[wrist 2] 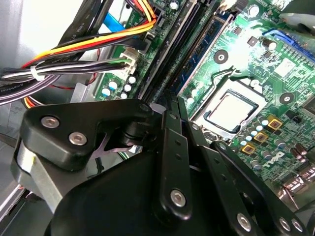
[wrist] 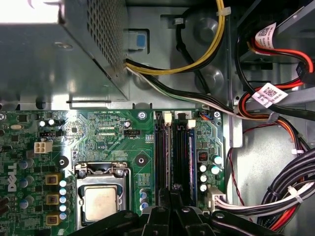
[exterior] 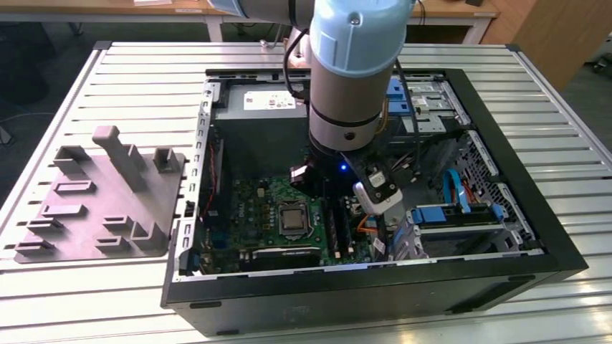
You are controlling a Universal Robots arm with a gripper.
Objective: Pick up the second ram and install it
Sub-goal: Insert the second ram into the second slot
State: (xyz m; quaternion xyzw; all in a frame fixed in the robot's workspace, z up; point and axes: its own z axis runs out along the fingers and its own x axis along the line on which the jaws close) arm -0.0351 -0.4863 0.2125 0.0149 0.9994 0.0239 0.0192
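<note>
My gripper (exterior: pixel 337 188) is down inside the open computer case (exterior: pixel 497 283), over the motherboard's memory slots (wrist: pixel 172 147). In both wrist views its black fingers (wrist 2: pixel 172 115) stand pressed together at one end of the slots, with the tips almost on them. A thin dark blue-green ram (wrist: pixel 191 150) stands on edge in the slot beside the fingers, and it also shows in the second wrist view as a ram (wrist 2: pixel 204 46). I cannot tell whether this is the second ram. Nothing shows between the fingers.
The processor socket (wrist: pixel 101 199) lies close beside the slots. Bundles of black, orange and yellow cables (wrist 2: pixel 74 54) run along the other side, toward the drive bays (exterior: pixel 449 215). A grey tray with upright pegs (exterior: pixel 96 193) sits on the slatted table at the exterior view's left.
</note>
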